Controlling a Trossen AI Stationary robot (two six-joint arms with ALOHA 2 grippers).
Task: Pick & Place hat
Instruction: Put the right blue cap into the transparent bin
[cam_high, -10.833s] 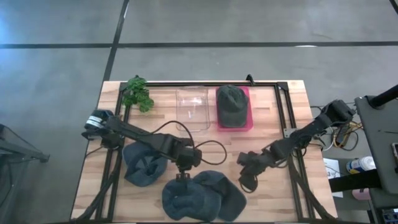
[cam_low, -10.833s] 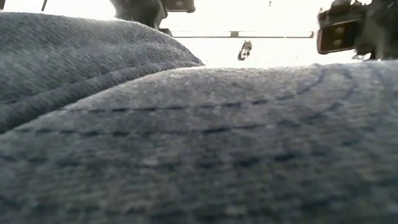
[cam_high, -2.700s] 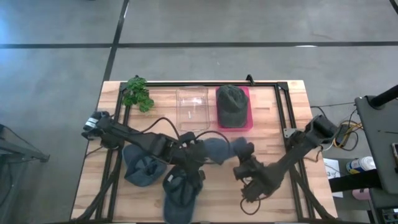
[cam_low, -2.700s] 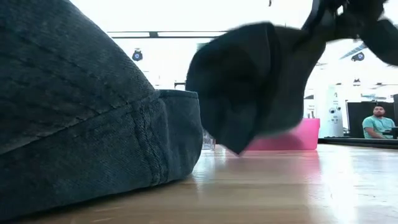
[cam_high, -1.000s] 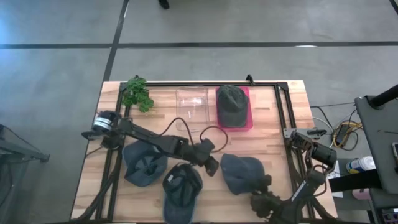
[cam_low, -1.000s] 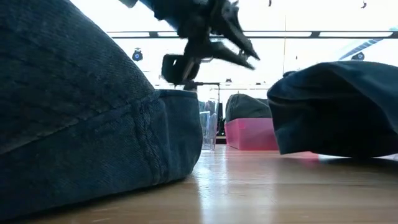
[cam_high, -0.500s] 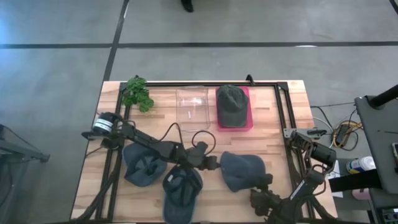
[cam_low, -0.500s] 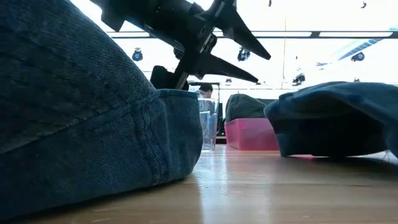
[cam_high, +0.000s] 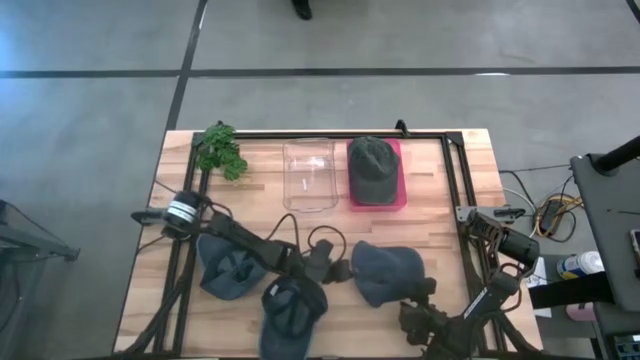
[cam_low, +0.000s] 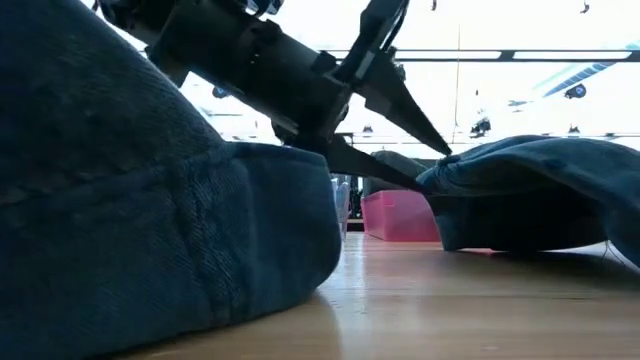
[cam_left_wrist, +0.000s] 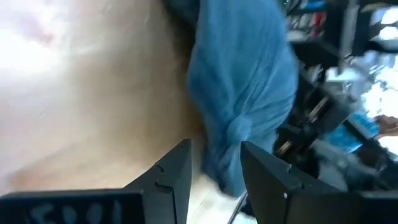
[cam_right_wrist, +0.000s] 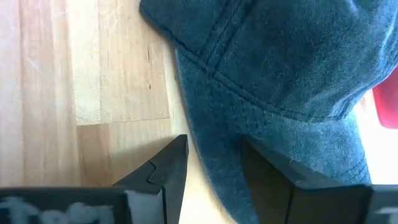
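A blue denim hat (cam_high: 390, 272) lies crown up on the wood, right of the table's middle. My left gripper (cam_high: 345, 268) is open at the hat's left edge. In the low view (cam_low: 435, 168) one finger is above that edge and one below it. My right gripper (cam_high: 418, 292) is open at the hat's near side, and the brim (cam_right_wrist: 211, 124) runs between its fingers. Two more blue hats (cam_high: 230, 268) (cam_high: 290, 308) rest on the near-left part of the table. A dark green hat (cam_high: 373, 168) sits on a pink tray (cam_high: 400, 195). My left gripper comes in level from the table's left, and its open fingers straddle the blue hat's bunched left edge (cam_low: 432, 180). The lower finger (cam_low: 390, 176) reaches that edge, but I cannot tell whether it touches. My right gripper may touch the brim; I cannot tell.
A clear plastic container (cam_high: 310, 175) stands left of the pink tray at the far side. A green plant (cam_high: 220, 150) is at the far-left corner. A black frame (cam_high: 455, 190) runs around the work area. The left arm's cable loops over the wood (cam_high: 320, 240).
My left gripper has come down and moved right toward the blue hat, opening, until its fingers bracket the hat's left edge. The blue hat has shifted toward the right and the far side. The nearest blue hat under the left arm has bulged and shifted.
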